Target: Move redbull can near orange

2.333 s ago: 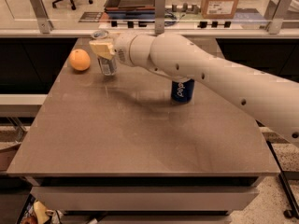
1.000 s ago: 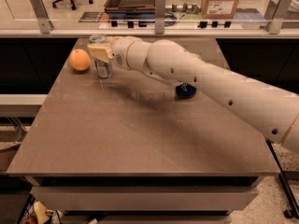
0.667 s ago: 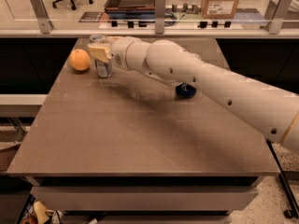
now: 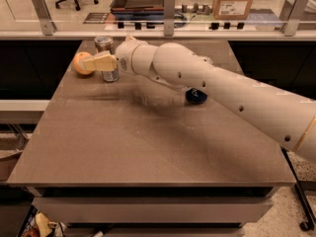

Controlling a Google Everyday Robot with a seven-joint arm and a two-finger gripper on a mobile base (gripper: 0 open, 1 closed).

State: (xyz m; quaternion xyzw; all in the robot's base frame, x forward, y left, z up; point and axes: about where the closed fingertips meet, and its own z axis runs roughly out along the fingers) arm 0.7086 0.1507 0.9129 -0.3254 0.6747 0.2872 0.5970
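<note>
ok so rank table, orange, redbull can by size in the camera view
1. table
2. redbull can
3. orange; both partly hidden by the gripper at the far-left corner

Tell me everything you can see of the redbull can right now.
The redbull can is a slim silver-grey metal can with a silver top, standing upright at the far left of the table, its base seemingly on the surface. The claw crosses in front of its middle, so only its top and bottom show. The orange sits just to its left; I cannot tell whether they touch.
</note>
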